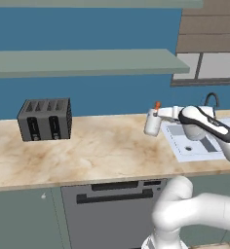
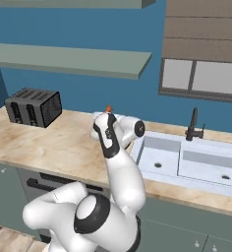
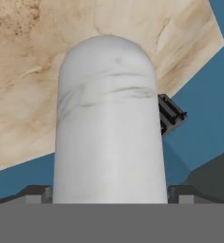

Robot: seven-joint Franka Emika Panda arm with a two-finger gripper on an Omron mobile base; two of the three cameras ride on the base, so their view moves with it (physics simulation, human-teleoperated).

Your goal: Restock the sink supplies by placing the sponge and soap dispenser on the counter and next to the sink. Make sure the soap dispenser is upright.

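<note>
The soap dispenser [image 1: 152, 122], a white bottle with an orange pump top [image 2: 108, 109], stands upright at the counter [image 1: 87, 151] just left of the sink [image 1: 195, 146]. My gripper [image 1: 159, 116] reaches it from the sink side and is shut on its body. In the hand view the white bottle [image 3: 109, 123] rises between the two dark fingertips [image 3: 35, 192], which press its sides. I cannot tell whether its base touches the stone or hangs just above it. The sponge is out of view.
A dark grey toaster [image 1: 44, 119] sits at the counter's left end. The black faucet [image 2: 193, 125] stands behind the sink basins [image 2: 187, 157]. A grey-green shelf [image 1: 87, 63] hangs above, and a dishwasher front [image 1: 112, 209] lies below the counter.
</note>
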